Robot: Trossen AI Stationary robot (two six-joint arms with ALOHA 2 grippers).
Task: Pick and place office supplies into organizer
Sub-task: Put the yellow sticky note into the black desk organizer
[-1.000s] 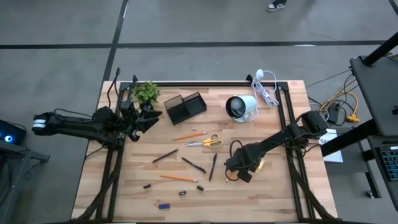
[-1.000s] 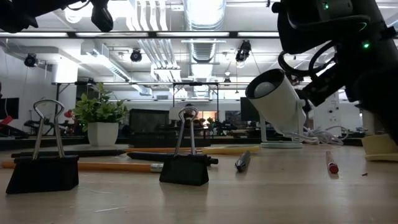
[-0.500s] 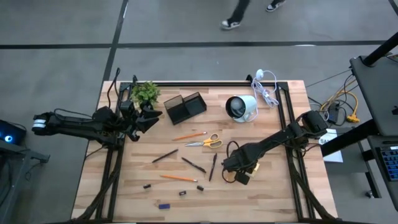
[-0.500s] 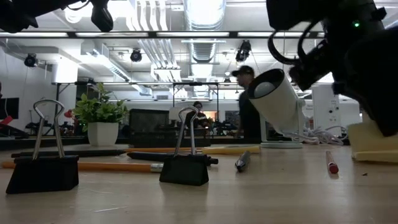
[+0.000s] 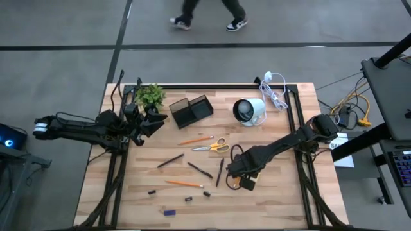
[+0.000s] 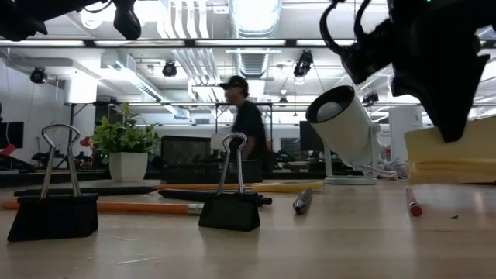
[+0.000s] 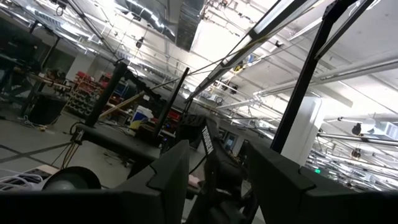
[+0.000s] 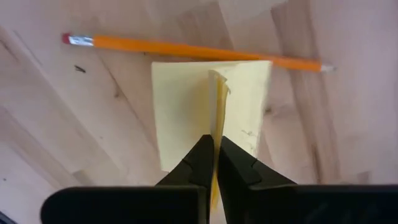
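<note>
The right gripper point(image 5: 244, 181) pinches the sticky-note block point(image 8: 211, 112) above a pencil point(image 8: 186, 48). The left gripper point(image 5: 154, 122), jaws parted and empty, waits at nine o'clock of the organizer point(image 5: 191, 110).

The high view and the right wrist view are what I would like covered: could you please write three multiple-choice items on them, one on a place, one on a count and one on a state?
1. Where is the potted plant?
A. left of the black organizer
B. beside the scissors
C. at the table's near edge

2. How many orange pencils lie on the table?
A. one
B. three
C. four

3. What is the right gripper doing?
A. hanging open over the table
B. shut on a sheet of the sticky-note block
C. holding a pen

Answers:
1 A: the plant stands at the far left corner, the organizer to its right.
2 B: one pencil lies by the scissors, another nearer the front and a third under the right gripper.
3 B: the fingers pinch a raised yellow sheet.
</note>
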